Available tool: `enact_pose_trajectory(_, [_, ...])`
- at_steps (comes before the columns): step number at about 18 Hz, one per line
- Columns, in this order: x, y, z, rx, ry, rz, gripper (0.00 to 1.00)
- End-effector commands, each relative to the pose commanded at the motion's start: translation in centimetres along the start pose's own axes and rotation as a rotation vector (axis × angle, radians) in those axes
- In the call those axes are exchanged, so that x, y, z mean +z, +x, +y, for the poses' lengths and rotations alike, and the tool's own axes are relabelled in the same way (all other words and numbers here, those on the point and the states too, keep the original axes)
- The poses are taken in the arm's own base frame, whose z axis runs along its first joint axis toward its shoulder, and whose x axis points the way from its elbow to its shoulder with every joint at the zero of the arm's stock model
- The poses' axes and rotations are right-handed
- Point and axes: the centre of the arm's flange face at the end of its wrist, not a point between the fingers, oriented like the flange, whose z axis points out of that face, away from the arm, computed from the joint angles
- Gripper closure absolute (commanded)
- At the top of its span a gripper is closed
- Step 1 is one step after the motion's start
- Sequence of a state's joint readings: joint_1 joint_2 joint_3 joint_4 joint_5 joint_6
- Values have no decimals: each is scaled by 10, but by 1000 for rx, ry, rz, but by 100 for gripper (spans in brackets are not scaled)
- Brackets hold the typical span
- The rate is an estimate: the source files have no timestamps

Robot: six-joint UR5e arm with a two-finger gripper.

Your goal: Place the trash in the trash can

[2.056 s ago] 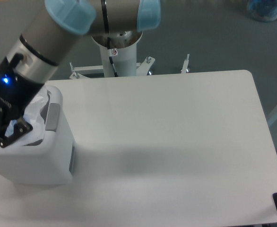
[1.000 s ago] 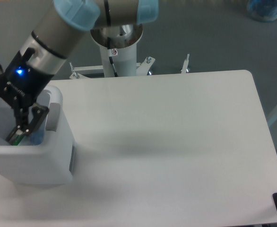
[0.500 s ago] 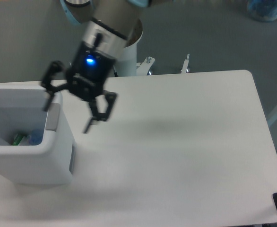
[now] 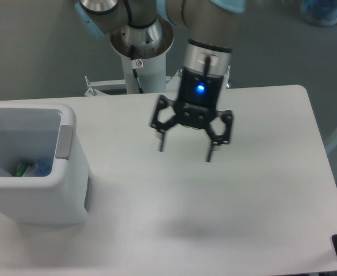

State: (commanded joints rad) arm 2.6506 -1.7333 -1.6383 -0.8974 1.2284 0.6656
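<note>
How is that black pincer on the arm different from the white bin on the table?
The pincer is black, thin and spindly, with a blue light glowing above it; the bin is white, boxy and solid. The pincer hangs in the air over the middle of the table, while the bin stands on the table's left end. The pincer is open and holds nothing; the bin has bits of trash at its bottom. Both are open.

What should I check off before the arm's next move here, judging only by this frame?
1. Pincer open and empty: ok.
2. Pincer clear of the white boxy plastic trash can: ok, it hangs over the middle of the white table.
3. Green-edged plastic bag inside the can: ok.
4. Blue-capped bottle inside the can: cannot tell, only a bluish glimpse.
5. Trash lying on the visible table: none seen, ok.
</note>
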Motion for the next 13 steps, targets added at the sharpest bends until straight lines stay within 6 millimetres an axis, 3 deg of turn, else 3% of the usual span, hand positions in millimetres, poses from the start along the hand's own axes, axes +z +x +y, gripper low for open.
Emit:
enact_pose_trajectory(3, [22, -24, 9, 21, -52, -20, 0])
enact_pose_trajectory(7, [46, -46, 32, 230, -144, -9, 0])
enact_pose_trajectory(9, [68, -62, 52, 310, -226, 8, 0])
enact_pose_trajectory(13, [89, -72, 66, 411, -318, 6, 0])
